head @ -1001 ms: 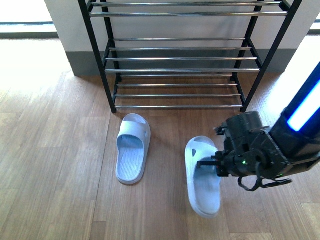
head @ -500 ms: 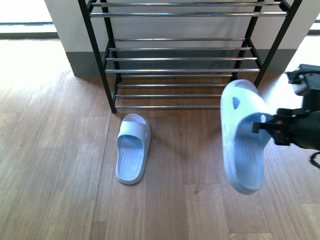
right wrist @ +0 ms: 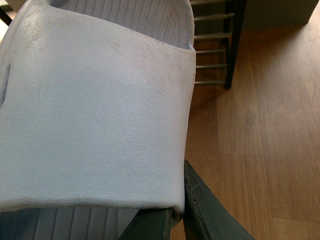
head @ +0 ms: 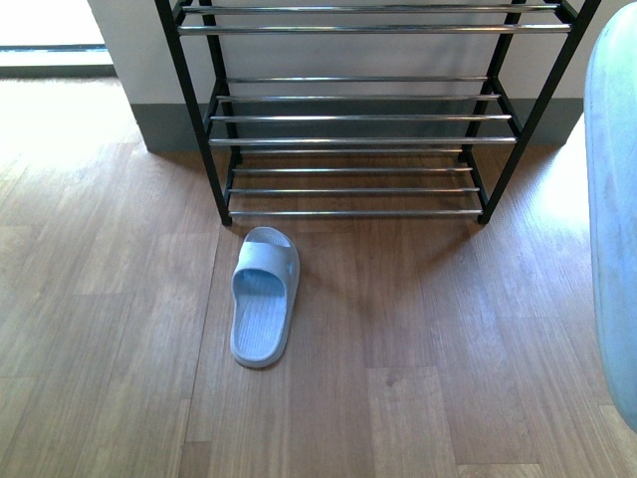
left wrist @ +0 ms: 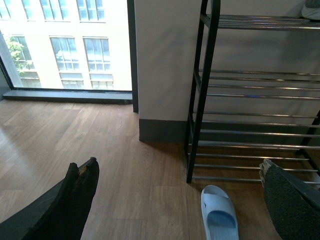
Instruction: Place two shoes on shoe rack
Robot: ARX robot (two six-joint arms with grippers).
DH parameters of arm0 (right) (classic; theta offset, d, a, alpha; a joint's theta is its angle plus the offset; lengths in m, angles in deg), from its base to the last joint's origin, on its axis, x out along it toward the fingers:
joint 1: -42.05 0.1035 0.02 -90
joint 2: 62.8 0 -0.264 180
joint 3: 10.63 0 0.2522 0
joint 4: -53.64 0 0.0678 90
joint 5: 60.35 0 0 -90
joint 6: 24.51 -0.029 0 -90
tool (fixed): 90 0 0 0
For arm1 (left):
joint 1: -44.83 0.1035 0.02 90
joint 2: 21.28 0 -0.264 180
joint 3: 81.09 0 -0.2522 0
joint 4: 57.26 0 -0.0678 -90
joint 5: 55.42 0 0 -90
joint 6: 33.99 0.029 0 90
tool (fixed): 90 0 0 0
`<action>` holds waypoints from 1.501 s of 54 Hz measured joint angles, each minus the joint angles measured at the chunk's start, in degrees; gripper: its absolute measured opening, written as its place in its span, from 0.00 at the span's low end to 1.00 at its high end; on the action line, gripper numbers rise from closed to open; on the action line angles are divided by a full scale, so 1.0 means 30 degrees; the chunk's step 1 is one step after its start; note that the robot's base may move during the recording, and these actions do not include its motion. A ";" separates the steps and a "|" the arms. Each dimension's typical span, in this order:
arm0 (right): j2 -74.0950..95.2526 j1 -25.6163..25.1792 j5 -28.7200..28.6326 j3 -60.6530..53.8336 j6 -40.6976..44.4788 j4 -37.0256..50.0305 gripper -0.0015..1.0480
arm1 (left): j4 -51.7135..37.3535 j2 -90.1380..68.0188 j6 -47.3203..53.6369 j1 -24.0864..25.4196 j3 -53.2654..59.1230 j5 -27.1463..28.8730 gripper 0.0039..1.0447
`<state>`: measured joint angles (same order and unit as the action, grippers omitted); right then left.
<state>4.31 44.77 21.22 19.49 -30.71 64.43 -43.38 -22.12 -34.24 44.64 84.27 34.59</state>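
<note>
- While a slide (right wrist: 95,110) is being gripped by the right gripper (right wrist: 175,210), fingers closed on its edge, the first placing is judged under way.
- Next, it is being called to be levelled and passed between the rack's (head: 348,118) posts, clear of the front rods.
- The other slide (head: 264,299) is lying on the floor (head: 100,299) before the left post; the left gripper (left wrist: 177,162) is being held wide open, empty.

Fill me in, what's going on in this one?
The right pincer grips a slide at its strap and holds it in the air, at the right of the front view. The other slide lies on the floor before the rack. The left pincer is open and holds nothing.
</note>
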 joint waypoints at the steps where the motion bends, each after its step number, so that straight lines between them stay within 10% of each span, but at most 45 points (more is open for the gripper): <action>1: -0.0066 -0.0022 0.0007 0.0000 0.0000 0.0000 0.02 | 0.0000 0.0000 0.0000 0.0000 0.0000 0.0000 0.91; 81: -0.0073 -0.0087 -0.0007 -0.0058 0.0015 -0.0073 0.02 | 0.0000 0.0000 0.0000 0.0000 0.0000 -0.0007 0.91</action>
<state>4.09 44.51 21.20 19.32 -30.66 64.21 -43.38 -22.12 -34.24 44.64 84.27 34.57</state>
